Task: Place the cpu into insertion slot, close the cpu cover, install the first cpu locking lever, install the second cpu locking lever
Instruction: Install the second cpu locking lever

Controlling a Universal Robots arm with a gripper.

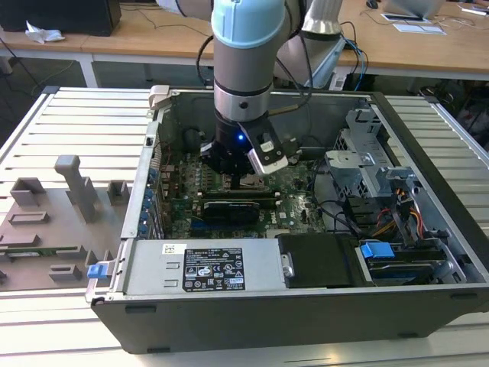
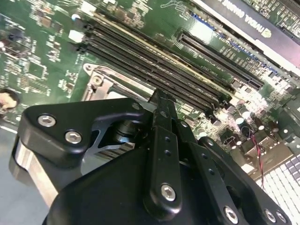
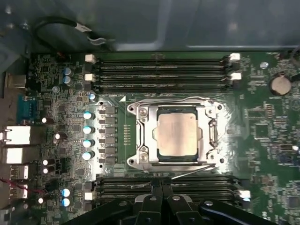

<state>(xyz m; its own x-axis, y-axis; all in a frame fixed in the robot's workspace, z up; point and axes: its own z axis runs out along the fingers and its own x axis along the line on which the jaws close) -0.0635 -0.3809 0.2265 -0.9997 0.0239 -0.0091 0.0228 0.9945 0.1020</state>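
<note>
At centre of the first wrist view, the pale silvery square cpu (image 3: 176,135) sits in the metal-rimmed insertion slot (image 3: 140,136) under the thin silvery cpu cover (image 3: 174,105). Black gripper (image 3: 161,187) hovers just beside; 2 fingers look pressed together, empty (levers: press straight, no skew).

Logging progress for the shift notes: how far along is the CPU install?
The cpu already sits in the insertion slot, and the cpu cover looks closed over it. The gripper sits beside the socket, at a thin lever along its edge. Whether either lever is latched is unclear.
</note>
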